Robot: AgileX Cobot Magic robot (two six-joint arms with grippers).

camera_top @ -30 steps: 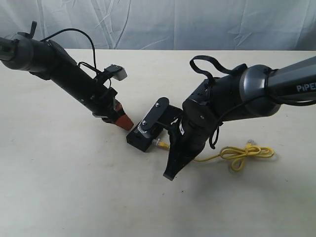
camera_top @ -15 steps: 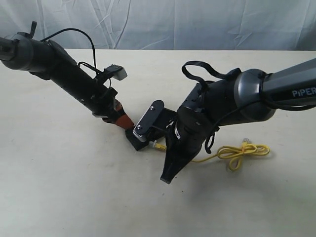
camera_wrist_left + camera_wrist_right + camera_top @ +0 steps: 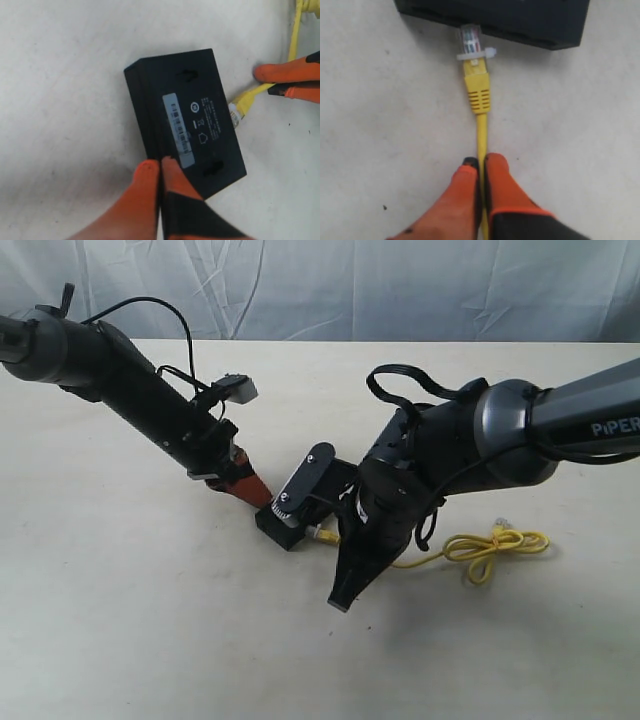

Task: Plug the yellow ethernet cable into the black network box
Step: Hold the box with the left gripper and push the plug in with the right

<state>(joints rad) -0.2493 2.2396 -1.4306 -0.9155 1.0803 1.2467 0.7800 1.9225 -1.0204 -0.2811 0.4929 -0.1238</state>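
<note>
The black network box (image 3: pixel 185 120) lies flat on the table with its white label strip (image 3: pixel 178 125) facing up, and in the exterior view the box (image 3: pixel 300 508) sits between the two arms. My left gripper (image 3: pixel 160 166) is shut, its orange tips (image 3: pixel 258 495) pressed against the box's edge and holding nothing. The yellow ethernet cable (image 3: pixel 481 132) runs between the fingers of my right gripper (image 3: pixel 480 164), which is shut on it just behind the yellow boot. Its clear plug (image 3: pixel 470 40) touches the box's side face (image 3: pixel 520 22); how far it is in I cannot tell.
The cable's slack lies in a loose knot-like loop (image 3: pixel 490 545) to the right, ending in the far plug (image 3: pixel 505 529). The cream table's far edge (image 3: pixel 300 340) runs below a white cloth backdrop. My right arm's bulky wrist (image 3: pixel 440 455) hangs over the box's right side.
My right gripper has hardly moved with the cable; the plug was already at the box. The box is about where it was, against my left gripper's tips. The loop has hardly moved.
</note>
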